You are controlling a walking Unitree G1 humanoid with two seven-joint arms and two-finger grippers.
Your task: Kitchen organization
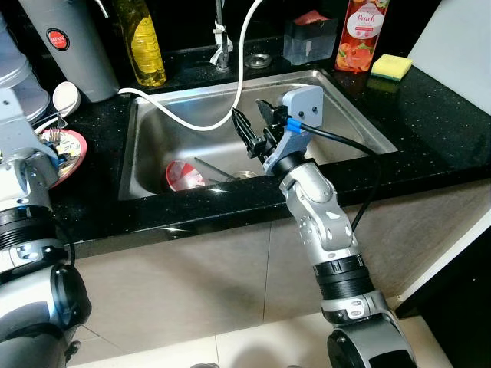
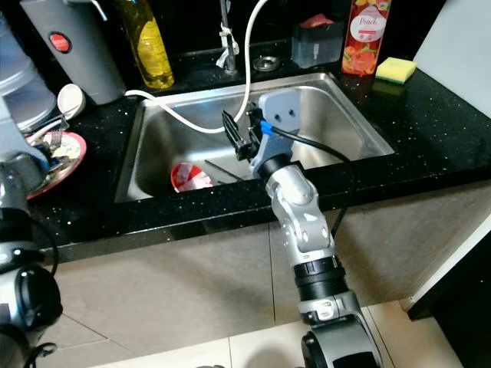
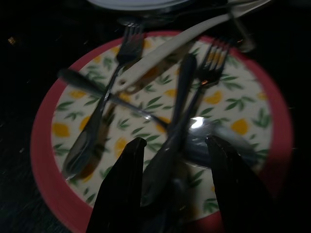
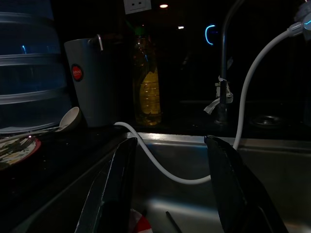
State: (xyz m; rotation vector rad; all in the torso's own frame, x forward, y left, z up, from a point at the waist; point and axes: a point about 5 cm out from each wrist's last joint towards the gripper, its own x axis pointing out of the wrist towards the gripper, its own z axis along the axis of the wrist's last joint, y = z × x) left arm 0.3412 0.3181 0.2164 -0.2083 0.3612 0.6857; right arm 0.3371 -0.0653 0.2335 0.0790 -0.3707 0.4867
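A: Head view?
B: My right gripper (image 1: pixel 252 126) hangs over the sink (image 1: pixel 349 115), fingers spread; red bowl (image 1: pixel 182 175) lies inside.
A: Wrists?
B: My left gripper (image 3: pixel 175 155) spread above cutlery (image 3: pixel 167 109) on the patterned plate (image 3: pixel 43 160). Right wrist: white hose (image 4: pixel 194 177).

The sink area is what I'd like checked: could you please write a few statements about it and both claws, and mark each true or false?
1. The right claw is over the steel sink with its fingers apart. True.
2. The left claw grips a fork. False: its fingers are open above the cutlery on the patterned plate, holding nothing.
3. A red bowl lies in the sink. True.
4. The yellow sponge lies inside the sink. False: it lies on the black counter, at the sink's far right corner.
5. A white hose runs into the sink. True.
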